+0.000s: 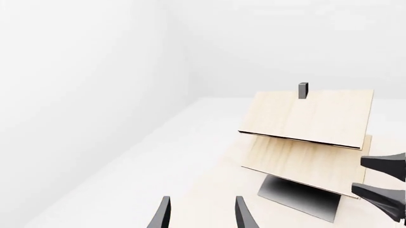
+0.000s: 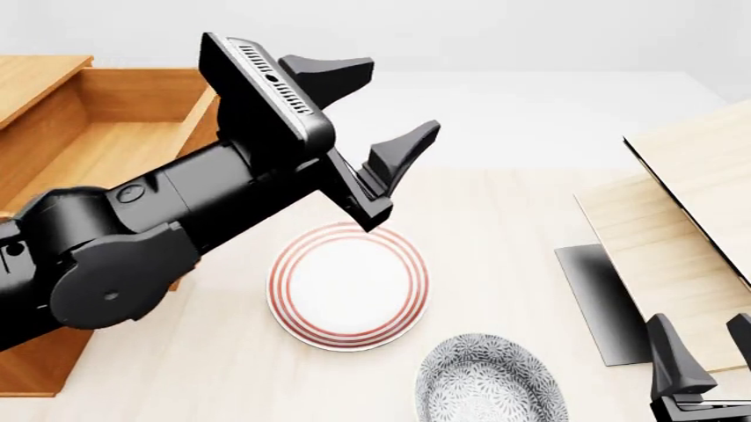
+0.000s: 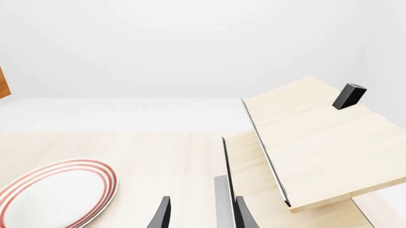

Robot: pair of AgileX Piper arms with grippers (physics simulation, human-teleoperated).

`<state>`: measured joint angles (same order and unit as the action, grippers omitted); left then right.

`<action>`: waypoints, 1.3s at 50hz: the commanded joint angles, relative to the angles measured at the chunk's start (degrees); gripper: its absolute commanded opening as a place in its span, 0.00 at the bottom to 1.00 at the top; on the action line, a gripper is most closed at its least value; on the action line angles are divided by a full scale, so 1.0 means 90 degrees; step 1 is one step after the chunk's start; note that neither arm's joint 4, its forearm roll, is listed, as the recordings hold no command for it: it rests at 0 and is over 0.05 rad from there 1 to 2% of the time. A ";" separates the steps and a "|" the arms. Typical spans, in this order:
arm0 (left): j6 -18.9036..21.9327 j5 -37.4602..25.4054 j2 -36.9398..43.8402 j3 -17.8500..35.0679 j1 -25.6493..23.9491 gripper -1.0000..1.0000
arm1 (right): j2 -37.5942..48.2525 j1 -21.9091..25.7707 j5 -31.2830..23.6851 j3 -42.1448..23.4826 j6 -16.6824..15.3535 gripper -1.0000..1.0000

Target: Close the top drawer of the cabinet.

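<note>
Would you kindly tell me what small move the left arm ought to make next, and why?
Probably swing the left pincer back leftward toward the top drawer: the drawer stands open, showing its bare inside, while the open pincer hangs above the red-striped plate, touching nothing.

- The cabinet [image 2: 35, 79] and its top drawer [image 2: 112, 132] — orange-brown wood, smooth, with a soft satin look.
- The table [image 2: 493, 229]: pale wood with fine straight grain, matt.
- The light-wood structure [image 2: 692, 211] — pale boards, matt; its dark panel [image 2: 601, 303] looks smooth with a dull sheen.
- The left gripper [image 2: 375, 114] looks like matt black plastic.
- The striped plate [image 2: 348, 286] is glossy white, ceramic-like; the patterned bowl [image 2: 493, 380] likewise.
</note>
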<state>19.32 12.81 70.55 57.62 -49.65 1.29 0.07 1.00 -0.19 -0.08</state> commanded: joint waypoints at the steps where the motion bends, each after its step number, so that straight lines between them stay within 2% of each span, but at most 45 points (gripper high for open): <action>1: 0.0315 -0.0024 0.0621 0.0169 0.0166 1.00 | 0.0002 0.0000 0.0001 0.0000 0.0005 1.00; 11: 0.0552 0.0034 0.0887 0.0012 0.0408 1.00 | -0.0002 0.0000 -0.0001 0.0000 -0.0003 1.00; 19: 0.0920 0.0189 0.1202 -0.0232 0.0942 1.00 | -0.0002 0.0000 -0.0001 0.0000 0.0001 1.00; 35: 0.1530 0.0430 0.1867 -0.0234 0.1808 1.00 | -0.0024 -0.0001 -0.0028 -0.0004 -0.0001 1.00; 49: 0.1715 0.0539 0.2242 -0.0163 0.2441 1.00 | 0.0036 -0.0001 0.0034 -0.0001 0.0001 1.00; 65: 0.1842 0.0784 0.2221 -0.0591 0.3231 1.00 | -0.0029 0.0000 -0.0031 -0.0003 -0.0003 1.00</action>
<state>34.95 18.83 90.09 54.25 -24.63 1.31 0.07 1.00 -0.21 -0.08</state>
